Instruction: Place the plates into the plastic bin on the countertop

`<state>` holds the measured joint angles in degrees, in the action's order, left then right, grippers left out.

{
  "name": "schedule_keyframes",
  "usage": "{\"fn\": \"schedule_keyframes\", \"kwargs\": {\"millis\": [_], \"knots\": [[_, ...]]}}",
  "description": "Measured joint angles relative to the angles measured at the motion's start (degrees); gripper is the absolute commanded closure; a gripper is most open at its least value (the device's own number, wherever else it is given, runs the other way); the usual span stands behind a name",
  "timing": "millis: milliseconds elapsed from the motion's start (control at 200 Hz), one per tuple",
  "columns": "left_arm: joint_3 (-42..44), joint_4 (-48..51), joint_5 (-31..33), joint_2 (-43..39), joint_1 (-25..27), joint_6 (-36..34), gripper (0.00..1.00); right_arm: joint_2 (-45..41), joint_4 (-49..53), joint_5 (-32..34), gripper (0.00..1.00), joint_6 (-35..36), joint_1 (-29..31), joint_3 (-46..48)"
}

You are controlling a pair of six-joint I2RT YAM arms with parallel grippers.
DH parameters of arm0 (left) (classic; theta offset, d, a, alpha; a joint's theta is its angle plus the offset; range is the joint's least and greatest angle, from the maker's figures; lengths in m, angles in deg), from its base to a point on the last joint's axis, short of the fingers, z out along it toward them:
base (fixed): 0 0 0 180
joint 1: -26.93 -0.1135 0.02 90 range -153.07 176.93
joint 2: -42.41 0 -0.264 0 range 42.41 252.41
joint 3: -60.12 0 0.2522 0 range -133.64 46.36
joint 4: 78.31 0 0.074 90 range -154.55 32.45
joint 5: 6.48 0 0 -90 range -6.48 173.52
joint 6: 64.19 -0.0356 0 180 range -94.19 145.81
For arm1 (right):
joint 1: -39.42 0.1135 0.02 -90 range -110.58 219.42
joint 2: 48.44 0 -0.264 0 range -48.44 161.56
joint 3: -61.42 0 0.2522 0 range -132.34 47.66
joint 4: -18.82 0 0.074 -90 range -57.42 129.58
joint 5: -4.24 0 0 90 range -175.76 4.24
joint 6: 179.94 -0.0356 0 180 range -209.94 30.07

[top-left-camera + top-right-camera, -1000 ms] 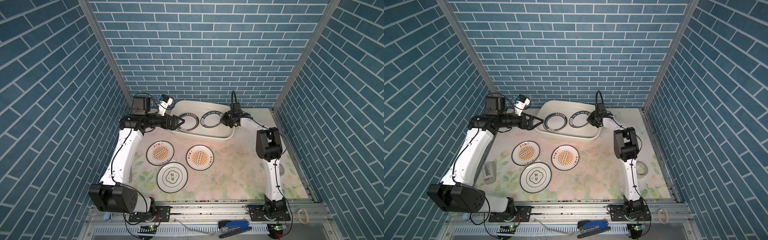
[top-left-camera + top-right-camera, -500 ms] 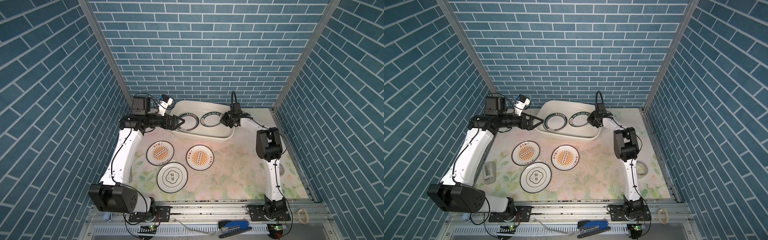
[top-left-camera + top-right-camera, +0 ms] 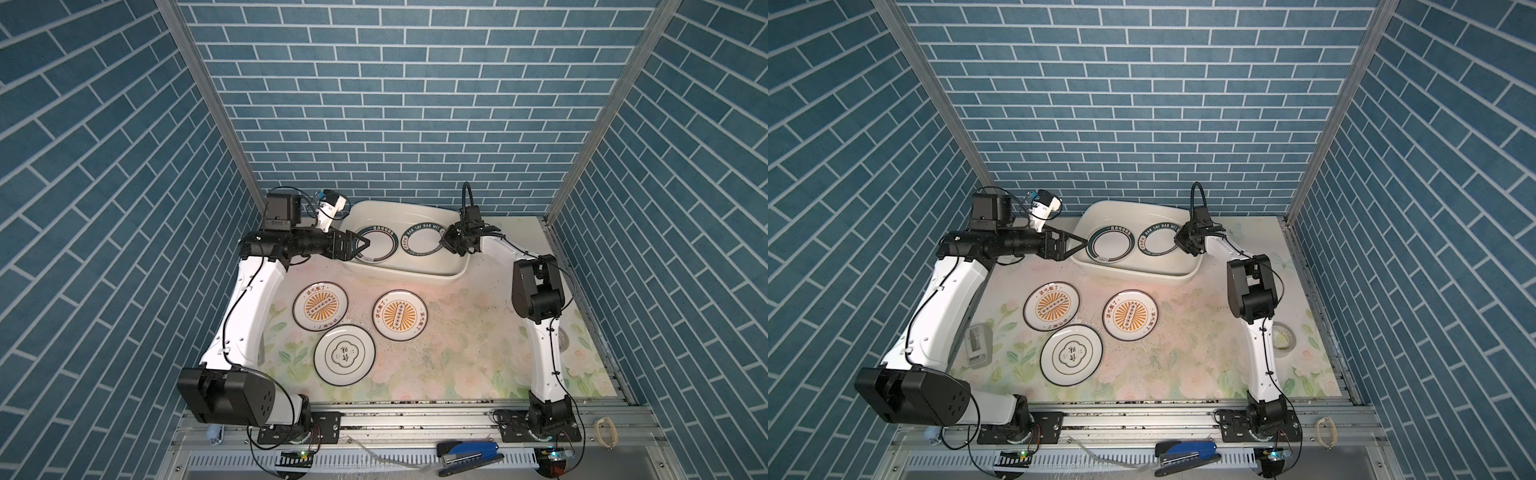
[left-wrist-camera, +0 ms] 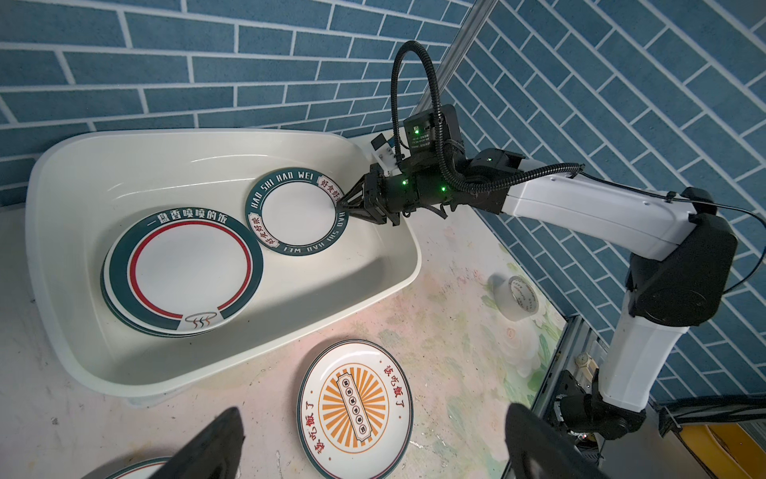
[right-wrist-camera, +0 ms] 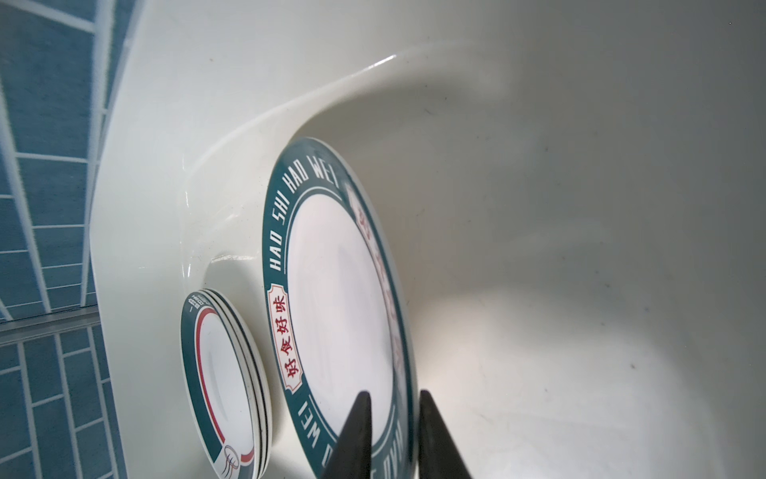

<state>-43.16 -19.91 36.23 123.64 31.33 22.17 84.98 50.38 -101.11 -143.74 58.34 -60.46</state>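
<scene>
On the floral table (image 3: 457, 365), the plastic bin (image 3: 415, 276) held a plate stack (image 4: 182, 269) beside the lettered plate (image 4: 298, 211), rim straddled by the right claw (image 4: 342, 206), gripped or released unclear, probably setting it flat; left claw (image 3: 363, 243) gaped empty, 3 plates (image 3: 320, 306) waiting outside.

We see left gripper (image 3: 360, 245) held level, jaws wide; right gripper (image 3: 444, 242) angled down, jaws narrow. Both arms stretched forward.
</scene>
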Motion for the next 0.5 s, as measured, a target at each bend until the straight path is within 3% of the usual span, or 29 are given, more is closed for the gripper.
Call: {"fn": "schedule_keyframes", "kwargs": {"millis": [500], "knots": [[0.26, -0.46, -0.52, 0.00, 0.00, 0.26, 0.00, -1.22, 1.07, 0.85, 0.76, 0.00, 0.17, 1.42]]}}
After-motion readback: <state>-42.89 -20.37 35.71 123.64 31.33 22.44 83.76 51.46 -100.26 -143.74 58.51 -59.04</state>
